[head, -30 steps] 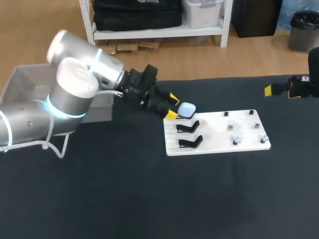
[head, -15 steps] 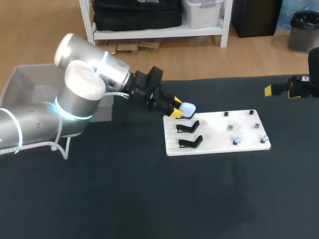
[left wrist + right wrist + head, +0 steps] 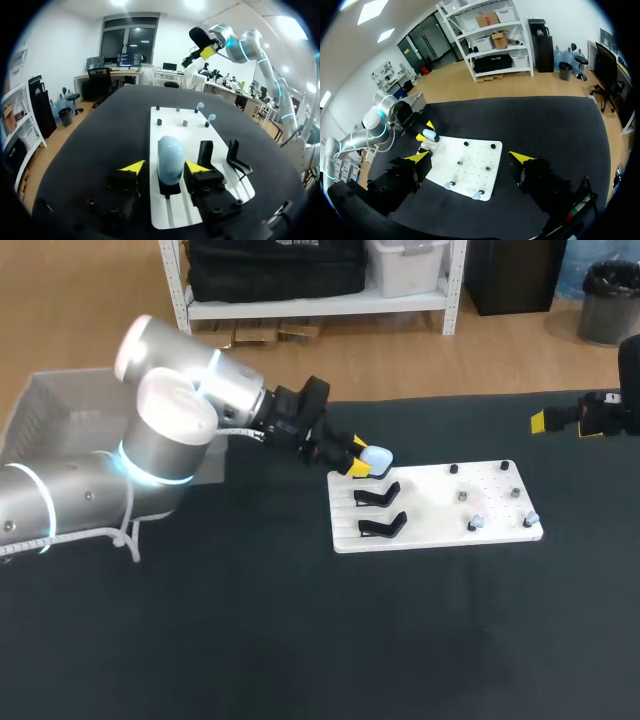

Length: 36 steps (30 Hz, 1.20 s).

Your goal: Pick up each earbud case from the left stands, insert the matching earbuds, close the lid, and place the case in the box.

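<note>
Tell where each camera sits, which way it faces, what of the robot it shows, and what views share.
Head view: above and behind, looking down on the table; left arm enters left, right gripper at right.
Left wrist view: on the left wrist, facing along the white board; left gripper astride the earbud case.
Right wrist view: raised, facing down at the board; right gripper, open.
Shared: board, case.

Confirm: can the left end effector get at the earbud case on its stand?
Likely yes. The left end effector is open, straddling the earbud case on its stand. Nothing blocks either side, and the empty stands sit off to one side.
</note>
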Motion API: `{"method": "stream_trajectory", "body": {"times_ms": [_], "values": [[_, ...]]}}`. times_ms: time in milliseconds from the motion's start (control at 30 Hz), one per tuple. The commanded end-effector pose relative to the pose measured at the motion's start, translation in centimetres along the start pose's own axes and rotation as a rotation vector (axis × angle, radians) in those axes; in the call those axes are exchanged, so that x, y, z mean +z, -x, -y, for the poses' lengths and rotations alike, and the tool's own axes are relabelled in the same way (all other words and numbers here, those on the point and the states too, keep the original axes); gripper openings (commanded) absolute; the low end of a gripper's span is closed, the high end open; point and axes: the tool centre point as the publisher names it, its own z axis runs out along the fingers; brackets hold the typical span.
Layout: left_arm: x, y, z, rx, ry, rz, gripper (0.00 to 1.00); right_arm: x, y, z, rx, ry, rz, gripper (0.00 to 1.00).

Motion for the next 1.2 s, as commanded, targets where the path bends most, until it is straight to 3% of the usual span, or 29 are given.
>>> {"method": "stream_trajectory", "body": {"times_ms": [33,700,767,967,1200], "values": [[0.3,-0.1,-0.1,0.004,0.012,0.013,0.46,0.0,0.0,0.0,0.000,0.000,0.000,1.00],[0.7,-0.3,0.5,-0.001,0.030,0.041,0.38,0.0,0.0,0.0,0.000,0.000,0.000,1.00],[0.6,-0.3,0.5,-0.002,0.041,0.049,0.33,0.0,0.0,0.0,0.000,0.000,0.000,1.00],[0.4,-0.2,0.6,-0.001,0.048,0.060,0.00,0.0,0.0,0.0,0.000,0.000,0.000,1.00],[-0.8,0.4,1.6,0.007,0.061,0.104,0.00,0.0,0.0,0.0,0.000,0.000,0.000,1.00]]}}
